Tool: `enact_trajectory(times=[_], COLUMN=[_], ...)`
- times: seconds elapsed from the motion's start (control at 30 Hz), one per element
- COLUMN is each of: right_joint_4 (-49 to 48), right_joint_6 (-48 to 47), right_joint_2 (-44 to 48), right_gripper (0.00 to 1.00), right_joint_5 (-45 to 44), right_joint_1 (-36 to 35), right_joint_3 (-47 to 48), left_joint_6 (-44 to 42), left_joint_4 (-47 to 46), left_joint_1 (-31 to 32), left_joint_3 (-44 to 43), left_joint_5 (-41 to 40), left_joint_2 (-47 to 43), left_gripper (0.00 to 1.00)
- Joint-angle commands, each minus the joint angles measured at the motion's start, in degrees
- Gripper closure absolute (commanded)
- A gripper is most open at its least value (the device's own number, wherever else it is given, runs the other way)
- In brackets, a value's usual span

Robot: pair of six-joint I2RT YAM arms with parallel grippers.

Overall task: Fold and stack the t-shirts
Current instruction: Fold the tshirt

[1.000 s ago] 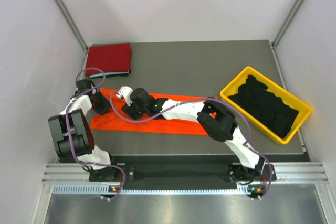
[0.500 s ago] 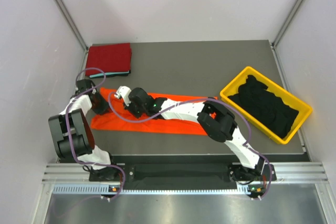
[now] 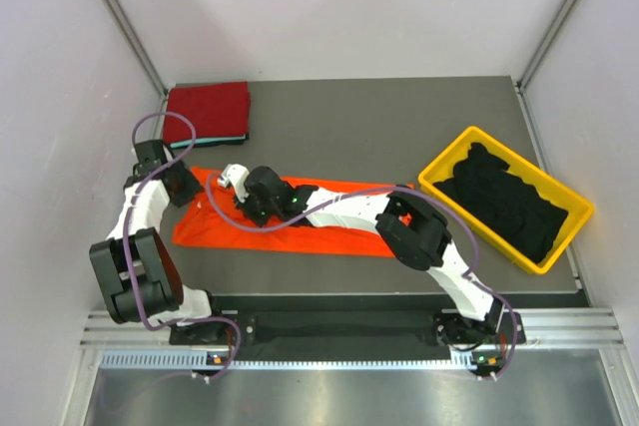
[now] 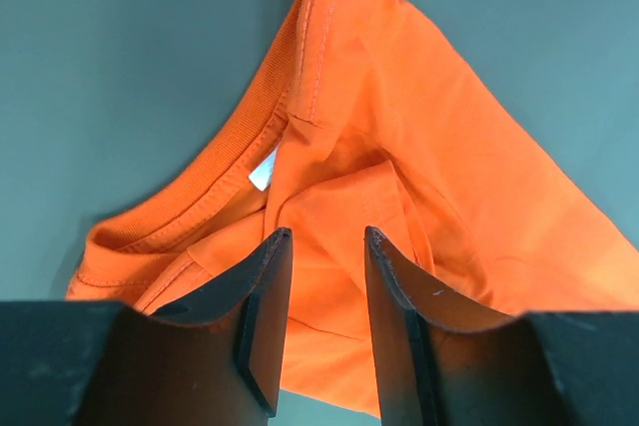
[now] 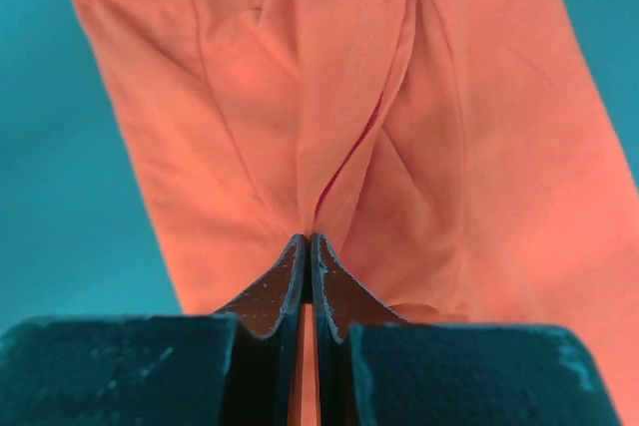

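Observation:
The bright orange t-shirt [image 3: 329,238] lies folded into a long strip across the table's front left. My right gripper [image 5: 308,238] is shut on a raised fold of the orange t-shirt [image 5: 479,97]; from above, the right gripper [image 3: 243,209] sits near the strip's left end. My left gripper [image 4: 324,236] stands open just over the collar end of the orange shirt [image 4: 449,147], with cloth showing between its fingers but not pinched. From above, the left gripper [image 3: 190,192] hovers at the strip's far-left corner. A folded dark red t-shirt [image 3: 208,110] rests on a teal one [image 3: 215,140] at the back left.
A yellow bin [image 3: 439,169] with several black t-shirts [image 3: 504,202] stands at the right side of the table. The right arm [image 3: 409,231] stretches across the orange strip. Side walls close in on the table left and right.
The right gripper has shut on a fold of the orange shirt. The left arm has swung back and to the left, and its jaws narrowed, then reopened.

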State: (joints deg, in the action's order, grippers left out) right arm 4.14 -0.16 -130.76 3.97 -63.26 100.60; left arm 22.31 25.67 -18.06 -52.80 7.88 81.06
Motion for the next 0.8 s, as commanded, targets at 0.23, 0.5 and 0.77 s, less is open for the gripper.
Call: enact_trajectory(times=[0.23, 0.5, 0.77], right_joint_4=[-3.2, -3.7, -5.3], right_joint_6=[3.3, 3.5, 4.6], right_joint_2=[7.5, 9.0, 8.1], right_gripper=[1.0, 1.0, 1.0], right_joint_5=[3.9, 4.3, 4.9], right_joint_1=[-1.2, -1.3, -1.2], right_joint_3=[-2.5, -5.0, -5.2], left_joint_6=[1.9, 3.6, 2.5], left_joint_4=[1.3, 1.0, 0.6], left_joint_1=[0.0, 0.0, -0.1], left_joint_3=[1.3, 3.0, 3.8], left_joint_5=[3.0, 6.0, 5.1], left_joint_2=[-0.1, -1.3, -0.4], left_gripper=[0.59, 0.58, 0.58])
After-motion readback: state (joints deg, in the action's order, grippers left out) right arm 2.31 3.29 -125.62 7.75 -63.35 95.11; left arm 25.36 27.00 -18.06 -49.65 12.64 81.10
